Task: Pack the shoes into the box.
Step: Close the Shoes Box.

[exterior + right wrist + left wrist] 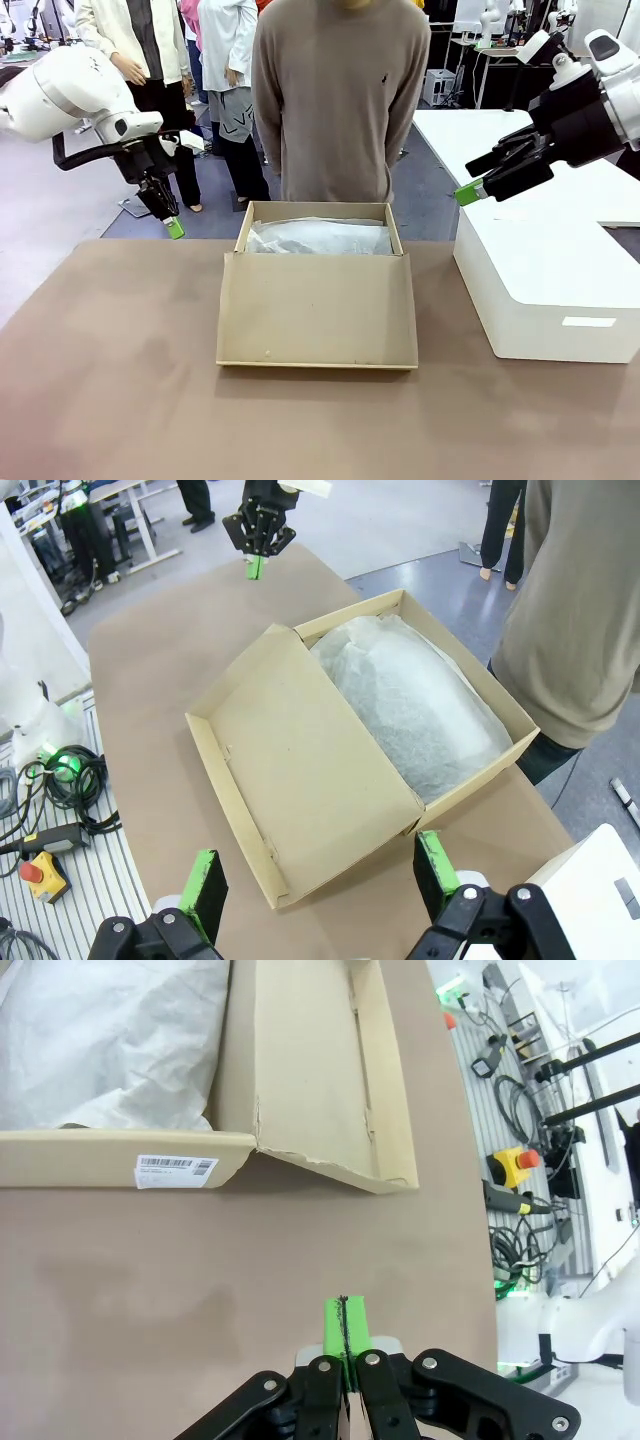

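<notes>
The tan cardboard box (243, 230) stands open at the table's middle, its lid flap (318, 305) folded down toward me. Crinkled white tissue paper (320, 238) fills the inside. The shoes are hidden or out of view. My left gripper (175, 229) hangs shut and empty above the table's far left, apart from the box. Its wrist view shows the green pads pressed together (345, 1325) over bare table, the box corner (300, 1070) ahead. My right gripper (472, 180) is raised at the right, open and empty; its view looks down between its pads (320, 880) at the box (300, 770).
A large white block (540, 270) takes up the table's right side. A person (340, 100) stands just behind the box at the far edge. Bare brown table (110, 380) lies left of and in front of the box. Cables and a stop button (515, 1160) lie off the table's edge.
</notes>
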